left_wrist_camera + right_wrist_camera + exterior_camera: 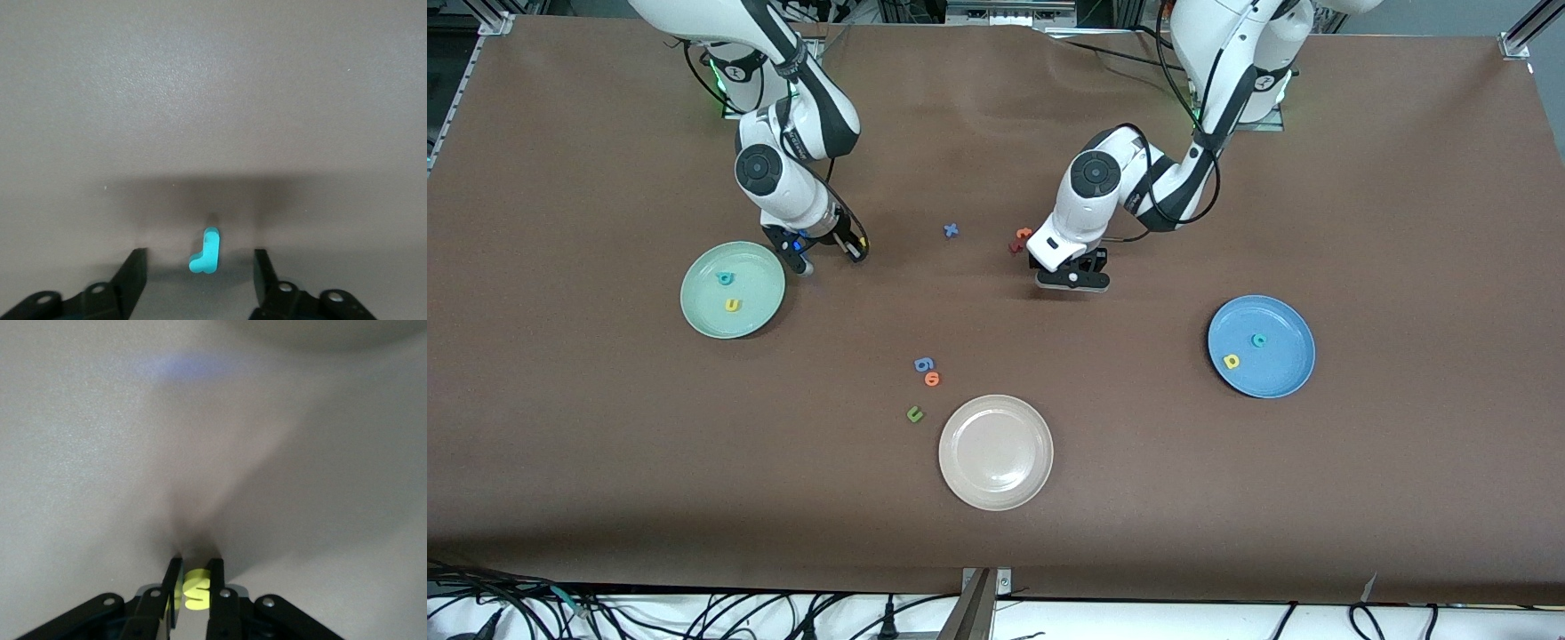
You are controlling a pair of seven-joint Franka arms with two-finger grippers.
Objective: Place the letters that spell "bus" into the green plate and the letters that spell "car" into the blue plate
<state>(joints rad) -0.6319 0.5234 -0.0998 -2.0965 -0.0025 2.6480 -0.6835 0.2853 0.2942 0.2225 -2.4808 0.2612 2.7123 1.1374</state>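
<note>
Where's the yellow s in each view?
Front view: mostly hidden by the right gripper, which is beside the green plate.
Left wrist view: not in it; only a teal r between that gripper's open fingers.
Right wrist view: yellow s pinched between the fingers.
Shared landmark: the brown table cover.

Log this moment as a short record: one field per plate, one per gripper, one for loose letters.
green plate: teal b, yellow u
blue plate: teal c, yellow a
beige-white plate: no letters
right gripper: shut on yellow s, beside green plate
left gripper: open astride teal r on table
loose letters: blue x, blue 6-like letter, orange letter, green u
</note>
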